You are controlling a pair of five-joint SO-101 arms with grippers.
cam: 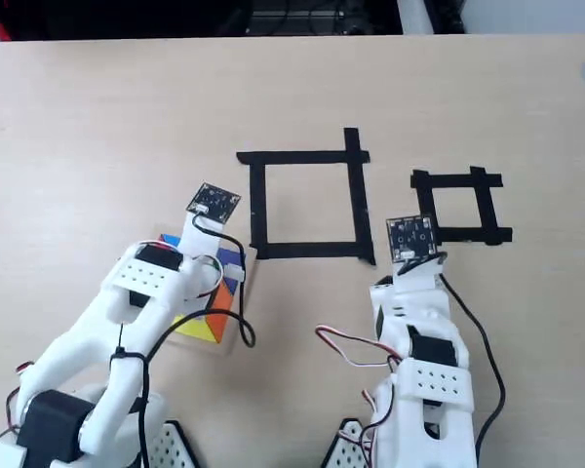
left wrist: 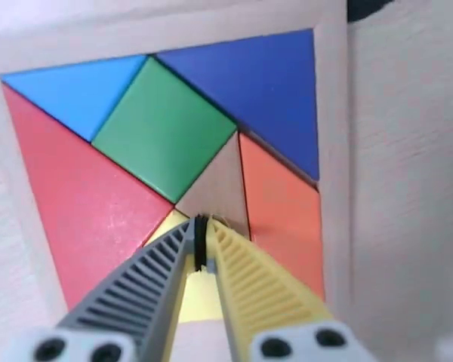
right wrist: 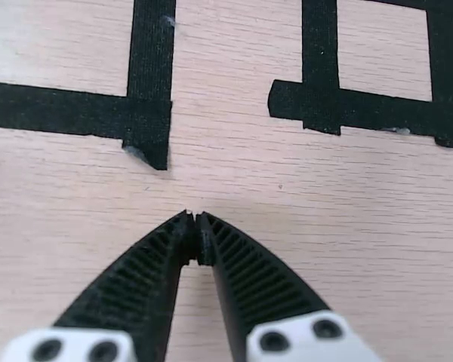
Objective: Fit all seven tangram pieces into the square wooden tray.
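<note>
The square wooden tray [left wrist: 332, 113] holds a light blue triangle [left wrist: 75, 90], a green square [left wrist: 162, 136], a dark blue triangle [left wrist: 264, 83], a large red triangle [left wrist: 83, 219], an orange piece [left wrist: 283, 219] and a yellow piece [left wrist: 196, 294]. A wood-coloured triangular patch [left wrist: 220, 185] lies between the green and the orange. My left gripper [left wrist: 201, 226] is shut just above the yellow piece's tip, with nothing held. In the high view the left arm covers most of the tray [cam: 246, 278]. My right gripper [right wrist: 195, 219] is shut over bare table.
A large black tape square [cam: 307, 156] is marked mid-table, with a smaller one [cam: 458, 180] to its right. The right arm sits just below the gap between them, near a tape corner [right wrist: 147, 136]. Cables [cam: 346, 346] trail from both arms.
</note>
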